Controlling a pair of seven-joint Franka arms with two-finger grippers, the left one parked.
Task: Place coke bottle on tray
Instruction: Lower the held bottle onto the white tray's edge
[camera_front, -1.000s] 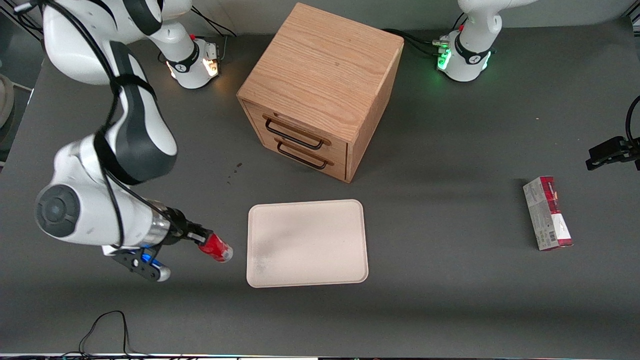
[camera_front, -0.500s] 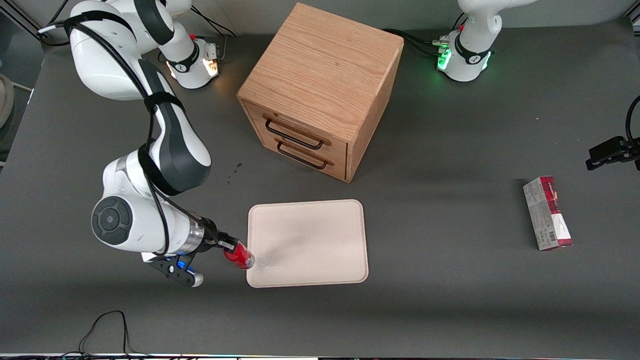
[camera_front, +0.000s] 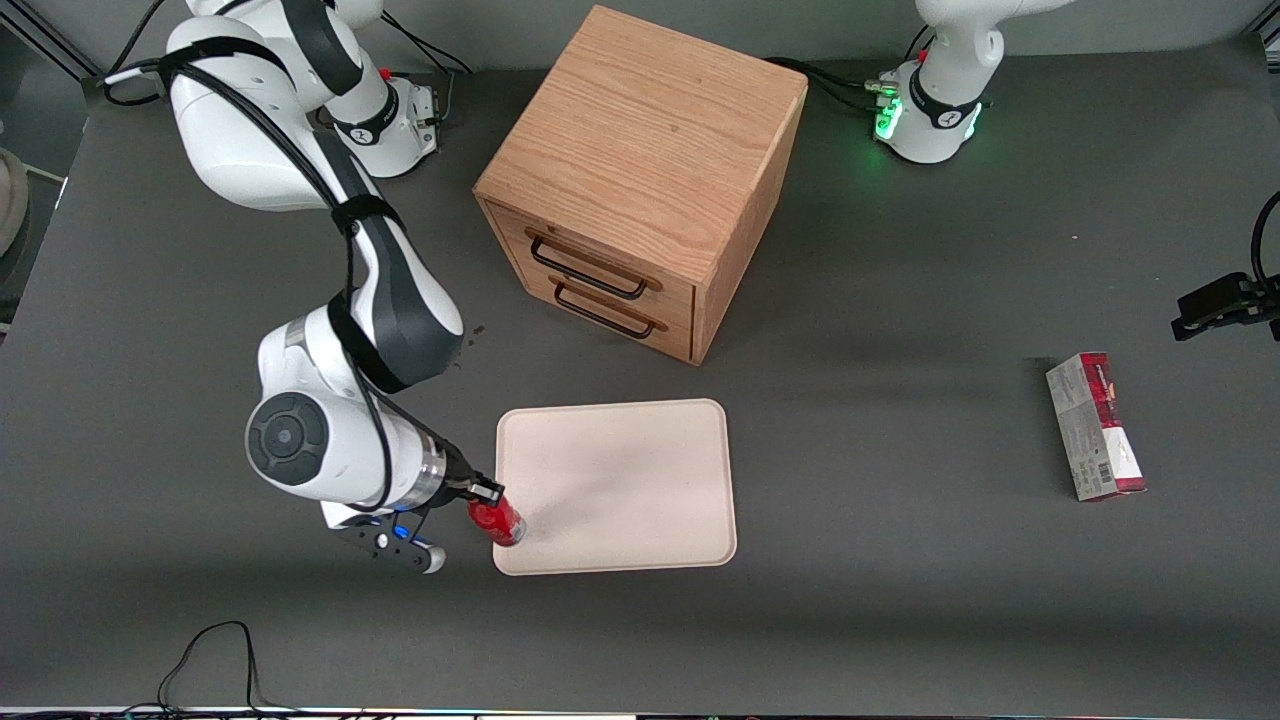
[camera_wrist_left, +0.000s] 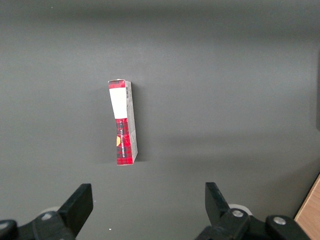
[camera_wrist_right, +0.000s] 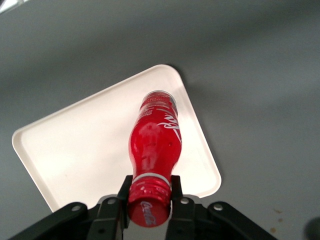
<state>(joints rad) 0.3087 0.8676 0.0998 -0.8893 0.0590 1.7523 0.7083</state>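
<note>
**Q:** Surroundings, and anything obstructing?

**A:** The table is dark grey. A wooden drawer cabinet with two drawers and black handles stands at 12 o'clock from the tray, farther from the front camera and apart from it. A red-and-grey carton lies flat toward the parked arm's end of the table, well apart from the tray; the left wrist view shows it too, alone on bare table. Small dark specks mark the table between my forearm and the cabinet. Nothing lies on the tray's surface.

**Q:** Hand state?

**A:** My gripper is at the tray's corner nearest the front camera on the working arm's end. In the right wrist view my gripper is narrow, fingers clamped on either side of the neck just under the red cap.

**Q:** Where is the coke bottle, and how is it oriented?

**A:** The coke bottle is in my grip over that corner's rim. In the right wrist view the coke bottle has its cap at my fingers and its silvery base out over the cream surface. Seen from the front, the long axis runs from cap at roughly 10 o'clock to base at roughly 4 o'clock, tilted. Whether the base touches the tray, I cannot tell.
</note>
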